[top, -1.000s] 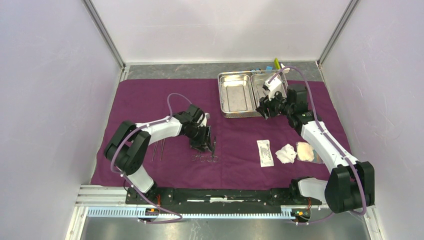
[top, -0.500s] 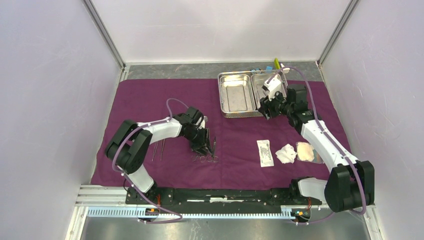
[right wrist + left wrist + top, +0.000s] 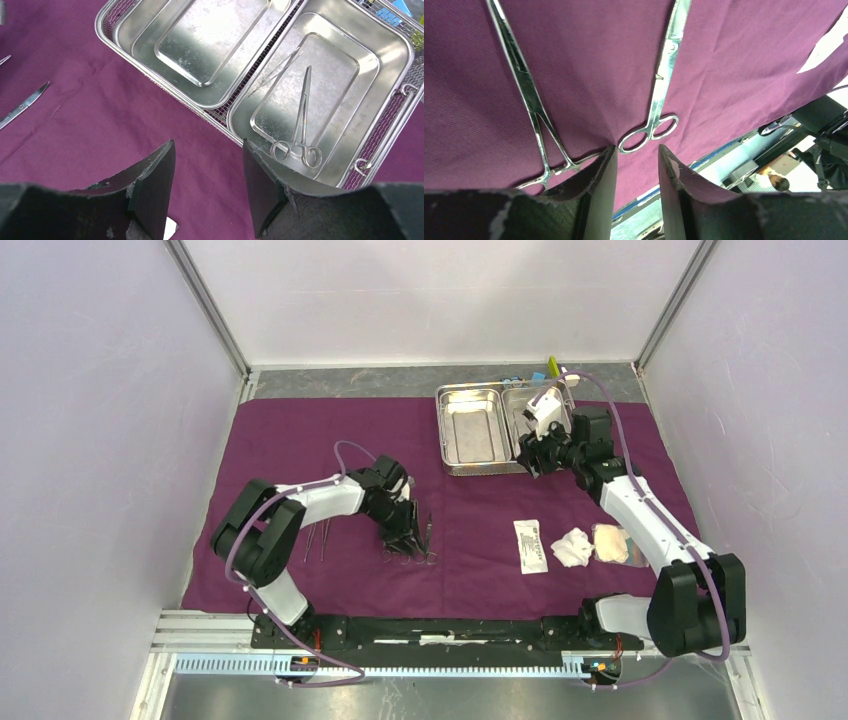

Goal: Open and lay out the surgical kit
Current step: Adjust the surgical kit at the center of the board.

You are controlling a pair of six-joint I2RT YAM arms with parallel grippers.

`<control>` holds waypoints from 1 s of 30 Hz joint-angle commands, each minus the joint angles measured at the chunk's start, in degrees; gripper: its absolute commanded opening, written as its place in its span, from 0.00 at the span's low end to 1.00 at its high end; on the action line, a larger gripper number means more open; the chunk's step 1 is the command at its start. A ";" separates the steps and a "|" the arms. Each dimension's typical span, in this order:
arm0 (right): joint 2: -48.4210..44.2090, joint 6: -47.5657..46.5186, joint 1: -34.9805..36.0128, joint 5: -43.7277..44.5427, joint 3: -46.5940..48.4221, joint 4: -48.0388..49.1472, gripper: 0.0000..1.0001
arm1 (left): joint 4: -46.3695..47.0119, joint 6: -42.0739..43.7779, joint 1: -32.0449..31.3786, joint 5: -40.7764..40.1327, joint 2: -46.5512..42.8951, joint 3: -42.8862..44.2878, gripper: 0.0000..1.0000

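Observation:
The plum-purple cloth lies spread flat on the table. The two-compartment steel tray stands at its far right. Its right compartment holds a scissor-handled instrument and tweezers. My left gripper is low over the cloth's middle, open and empty. Its tips stop just short of the ring handles of one instrument; a second instrument lies to the left. My right gripper hovers open over the cloth at the tray's near edge, holding nothing.
A white flat packet, a gauze pad and a clear-wrapped pad lie in a row near the right arm. Two more slim instruments lie left of the left gripper. Small blue and yellow-green blocks sit behind the tray.
The left gripper has slid slightly nearer along the two instruments and its jaws have narrowed. The right gripper has crept a little toward the tray.

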 commanded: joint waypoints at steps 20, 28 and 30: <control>7.08 -2.17 1.75 -5.61 9.00 2.25 0.59 | -17.37 42.46 9.40 -13.00 -3.29 17.34 0.44; 21.55 -0.36 12.80 -2.80 25.60 2.97 0.58 | -13.97 69.42 9.75 -10.61 -17.40 6.87 0.56; 26.39 1.81 15.17 -2.46 30.06 4.47 0.58 | -15.29 73.59 10.29 -10.16 -19.44 5.59 0.57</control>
